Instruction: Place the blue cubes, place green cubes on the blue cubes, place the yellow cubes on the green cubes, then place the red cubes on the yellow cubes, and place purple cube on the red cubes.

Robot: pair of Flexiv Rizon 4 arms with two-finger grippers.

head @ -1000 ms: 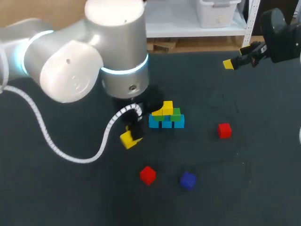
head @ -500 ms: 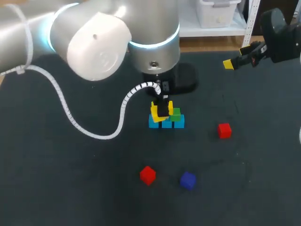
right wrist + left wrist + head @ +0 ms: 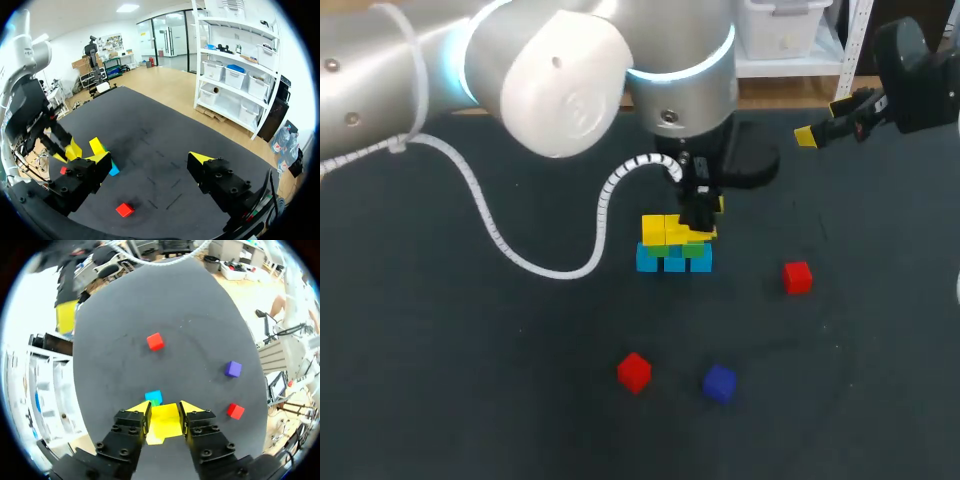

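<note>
Left gripper (image 3: 165, 411) tight around yellow cube (image 3: 164, 424) at stack (image 3: 673, 260) top; red cubes (image 3: 798, 277) (image 3: 634, 371), purple cube (image 3: 719, 382) well apart.

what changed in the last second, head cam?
Left claw, shut on a yellow cube, swung from left of the stack to the right, across it. The cube is now over the green cubes, right of the two yellow cubes on the stack. Not let go. Unchanged: red cubes, purple cube, right claw open.
</note>
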